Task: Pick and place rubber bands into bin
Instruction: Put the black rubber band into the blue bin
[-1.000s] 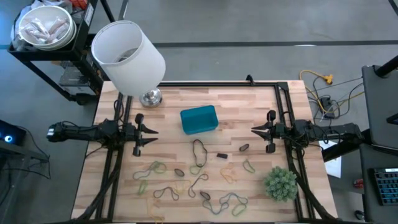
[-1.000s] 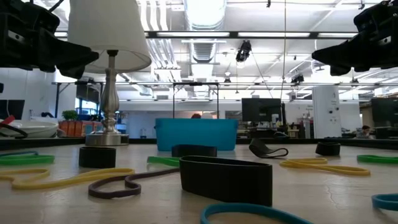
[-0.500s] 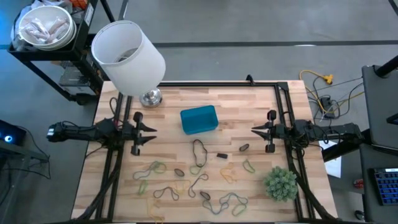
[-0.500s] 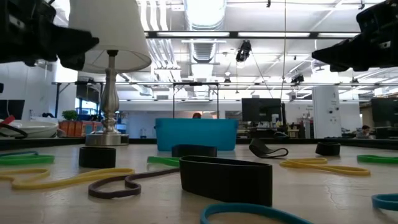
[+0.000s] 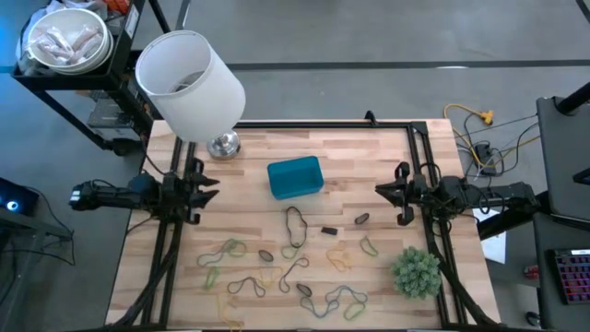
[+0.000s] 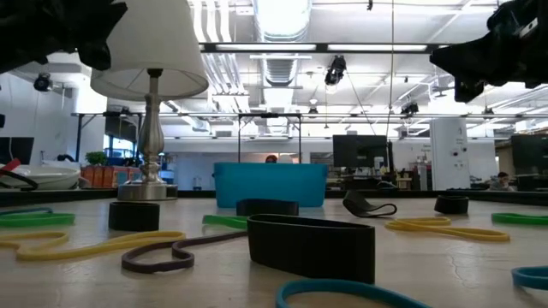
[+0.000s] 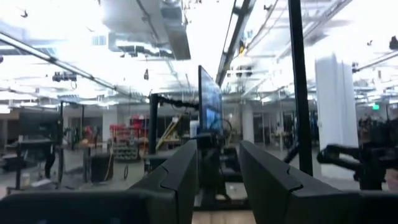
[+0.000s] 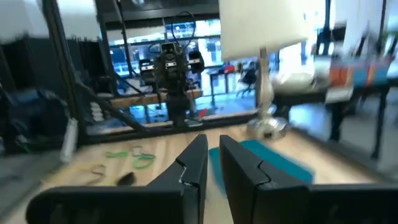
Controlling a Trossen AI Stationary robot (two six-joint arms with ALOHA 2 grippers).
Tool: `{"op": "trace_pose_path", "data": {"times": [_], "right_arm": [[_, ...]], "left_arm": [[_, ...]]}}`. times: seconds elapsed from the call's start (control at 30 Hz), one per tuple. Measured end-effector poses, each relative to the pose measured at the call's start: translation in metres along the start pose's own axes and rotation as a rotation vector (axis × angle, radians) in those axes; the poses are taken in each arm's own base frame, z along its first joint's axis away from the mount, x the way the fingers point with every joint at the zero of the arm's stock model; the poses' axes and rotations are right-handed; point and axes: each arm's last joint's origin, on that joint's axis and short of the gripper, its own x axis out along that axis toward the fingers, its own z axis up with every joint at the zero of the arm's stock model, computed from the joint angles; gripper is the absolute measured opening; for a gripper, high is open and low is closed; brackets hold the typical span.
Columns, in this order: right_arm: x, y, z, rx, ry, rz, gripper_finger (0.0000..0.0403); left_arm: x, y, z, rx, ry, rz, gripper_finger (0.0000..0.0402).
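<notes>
The rubber bands, thin loops in green [image 5: 230, 249], yellow [image 5: 338, 258], tan and dark grey [image 5: 295, 226], lie scattered flat on the near half of the wooden table; in the low view a wide black one [image 6: 310, 246] stands on edge. The blue bin [image 5: 295, 177] rests on its base at the table's middle, behind them. My left gripper [image 5: 210, 189] hovers at the left edge, tipped upward, open and empty [image 7: 217, 152]. My right gripper [image 5: 379, 191] hovers at the right edge, roughly level, with only a narrow gap between its fingers [image 8: 212, 143] and nothing in it.
A lamp with a big white shade [image 5: 189, 83] stands on its metal foot [image 5: 223, 145] at the far left corner. A bushy green plant ball [image 5: 417, 272] sits at the near right. Black frame rails [image 5: 164, 249] run along both side edges.
My left gripper has tipped its fingers upward and risen, drawing back a little toward the table's left edge. My right gripper has rolled slightly about its own axis and stayed in place. The rubber bands and the bin have not moved.
</notes>
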Motion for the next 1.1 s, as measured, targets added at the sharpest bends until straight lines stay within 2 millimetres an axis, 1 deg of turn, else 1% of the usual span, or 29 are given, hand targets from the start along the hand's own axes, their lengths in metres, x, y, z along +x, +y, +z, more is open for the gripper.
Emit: {"op": "trace_pose_path", "data": {"times": [0.07, 0.1, 0.23, 0.37, 0.47, 0.53, 0.6, 0.7, 0.83, 0.9, 1.0, 1.1], "right_arm": [[0.0, 0.0, 0.002, -0.087, -0.019, 0.0, 0.0038], [0.0, 0.0, 0.004, -0.101, -0.038, 0.0, 0.0038], [-0.001, 0.001, 0.014, -0.006, -0.141, 0.009, 0.0038], [-0.002, 0.004, 0.018, -0.111, -0.194, 0.099, 0.0038], [-0.003, 0.005, 0.024, -0.171, -0.242, 0.14, 0.0038], [-0.004, 0.006, 0.034, -0.221, -0.232, 0.139, 0.0038], [-0.003, 0.006, 0.044, -0.266, -0.166, 0.142, 0.0038], [-0.001, 0.008, 0.06, -0.307, 0.006, 0.157, 0.0038], [0.01, 0.01, 0.076, -0.309, 0.269, 0.168, 0.0038], [0.019, 0.011, 0.077, -0.311, 0.417, 0.151, 0.0038], [0.037, 0.013, 0.071, -0.325, 0.62, 0.112, 0.0038], [0.058, 0.016, 0.062, -0.341, 0.739, 0.119, 0.0038]], "left_arm": [[0.0, 0.0, 0.002, -0.002, -0.019, 0.002, 0.0105], [0.0, 0.0, 0.002, -0.002, -0.019, 0.002, 0.0105], [0.001, 0.0, 0.0, -0.002, -0.006, 0.0, 0.0105], [0.003, -0.002, -0.005, 0.018, 0.041, -0.039, 0.0105], [0.005, -0.002, -0.008, 0.085, 0.061, -0.044, 0.0105], [0.007, -0.002, -0.005, 0.174, 0.027, -0.039, 0.0105], [0.009, -0.002, 0.004, 0.204, -0.049, -0.027, 0.0105], [0.011, -0.002, 0.014, 0.205, -0.122, -0.033, 0.0105], [0.013, -0.003, 0.008, 0.239, -0.069, -0.051, 0.0105], [0.015, -0.003, 0.005, 0.239, -0.05, -0.055, 0.0105], [0.018, -0.003, 0.001, 0.235, -0.017, -0.061, 0.0105], [0.02, -0.004, -0.003, 0.195, 0.015, -0.067, 0.0105]]}}
